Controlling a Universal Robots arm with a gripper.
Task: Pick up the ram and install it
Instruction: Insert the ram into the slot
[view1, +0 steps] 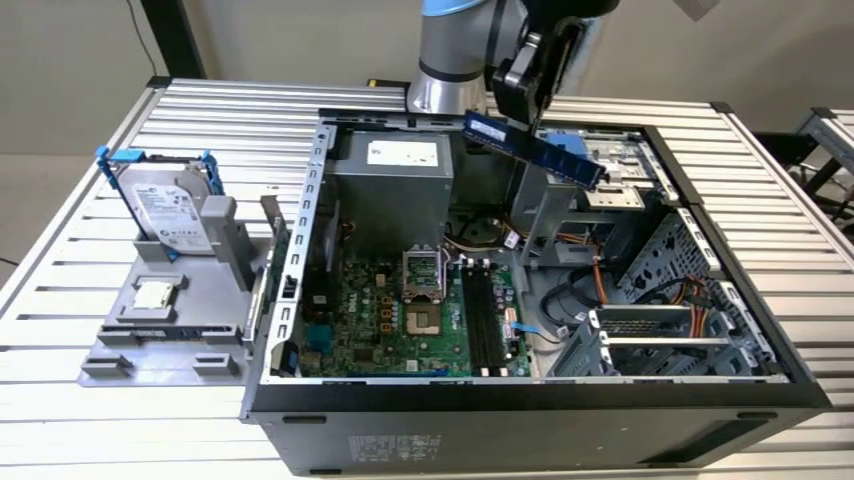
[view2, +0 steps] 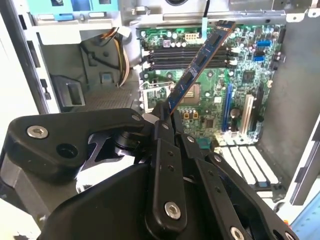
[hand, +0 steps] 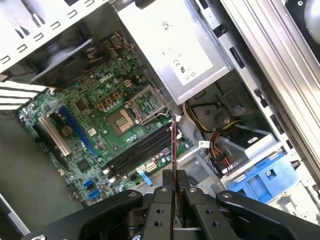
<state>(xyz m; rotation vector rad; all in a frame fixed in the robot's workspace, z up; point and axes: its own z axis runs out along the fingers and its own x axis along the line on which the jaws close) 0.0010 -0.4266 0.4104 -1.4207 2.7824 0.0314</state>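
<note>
The ram (view1: 537, 147) is a long bluish stick with dark chips, held in the air above the open computer case (view1: 300, 240). My gripper (view1: 527, 118) is shut on the middle of it, and the stick slopes down toward the exterior view's right. In the second wrist view the ram (view2: 197, 67) juts out from between my fingers (view2: 165, 131) over the green motherboard (view2: 210, 90). The first wrist view shows the ram (hand: 174, 150) edge-on, rising from the fingers (hand: 164, 200). The black memory slots (view1: 487, 315) lie well below the stick on the motherboard (view1: 380, 320).
A silver hard drive (view1: 174, 215) in a blue frame stands on a grey holder (view1: 167, 325) at the exterior view's left, with a small silver chip (view1: 155, 293) before it. Inside the case are the grey power supply (view1: 391, 170), bundled cables (view1: 601, 285) and a metal drive cage (view1: 667, 320).
</note>
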